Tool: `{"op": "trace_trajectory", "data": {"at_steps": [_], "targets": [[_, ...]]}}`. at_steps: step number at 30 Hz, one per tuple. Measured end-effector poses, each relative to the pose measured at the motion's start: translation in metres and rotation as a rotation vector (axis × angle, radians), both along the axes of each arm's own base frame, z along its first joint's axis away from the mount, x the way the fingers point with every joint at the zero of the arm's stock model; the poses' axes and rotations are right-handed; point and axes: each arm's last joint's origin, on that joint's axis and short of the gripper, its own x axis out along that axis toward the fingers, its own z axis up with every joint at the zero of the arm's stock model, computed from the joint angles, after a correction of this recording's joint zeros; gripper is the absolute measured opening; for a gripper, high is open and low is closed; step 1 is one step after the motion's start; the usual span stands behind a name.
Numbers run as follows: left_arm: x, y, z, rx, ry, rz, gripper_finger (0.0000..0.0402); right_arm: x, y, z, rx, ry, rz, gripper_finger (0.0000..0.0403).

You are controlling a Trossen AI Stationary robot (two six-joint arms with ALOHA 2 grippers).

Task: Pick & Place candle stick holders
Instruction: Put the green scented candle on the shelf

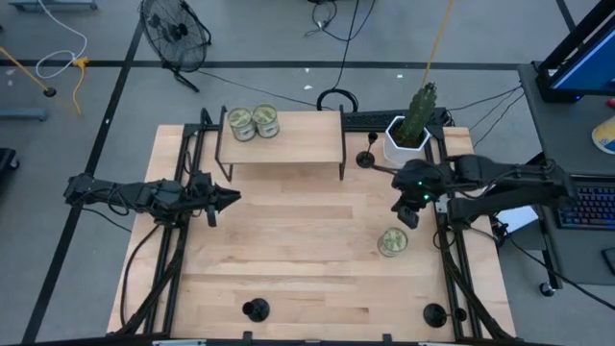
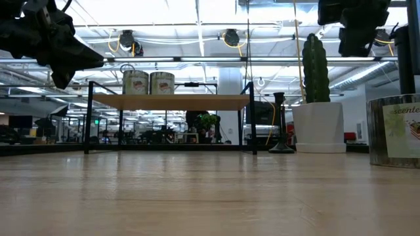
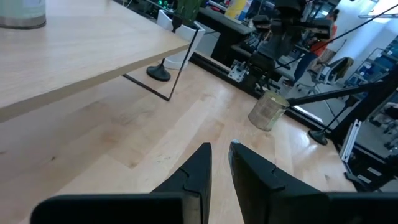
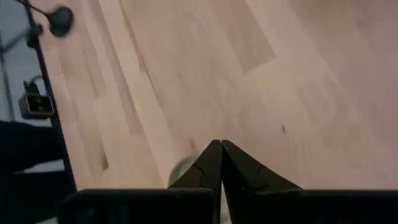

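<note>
On the table's right side I read "scente…" on a candle tin (image 2: pixel 396 131). Three candle stick holders (image 1: pixel 256 309) stand apart on the wood. My left gripper (image 1: pixel 231 199) is barely parted, my right gripper (image 1: pixel 408 219) pressed together, both empty.

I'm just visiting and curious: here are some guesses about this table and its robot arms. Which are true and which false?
1. Two tins stand on the small shelf. True.
2. The cactus grows in a black pot. False: its pot is white.
3. Three candle stick holders are on the table, one near the cactus, two at the opposite edge. True.
4. The right gripper holds a candle stick holder. False: it is shut on nothing, above the table near a tin.
5. The left gripper grips a tin. False: it holds nothing.
</note>
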Motion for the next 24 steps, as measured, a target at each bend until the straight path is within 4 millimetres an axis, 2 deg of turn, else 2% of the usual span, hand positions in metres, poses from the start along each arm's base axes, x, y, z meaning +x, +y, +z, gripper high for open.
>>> {"op": "trace_trajectory", "data": {"at_steps": [5,11,17,24], "targets": [[0.0,0.0,0.0,0.02,0.004,-0.004,0.0063,-0.003,0.004,0.012,0.057,0.184,-0.062,0.0],[0.0,0.0,0.0,0.034,0.007,-0.007,0.0063,-0.009,0.008,0.01,0.158,0.355,-0.128,0.0008],[0.0,0.0,0.0,0.038,0.009,-0.008,0.0063,-0.01,0.008,0.006,0.17,0.387,-0.134,0.0042],[0.0,0.0,0.0,0.039,0.01,-0.007,0.0063,-0.01,0.008,0.006,0.185,0.399,-0.183,0.0104]]}}
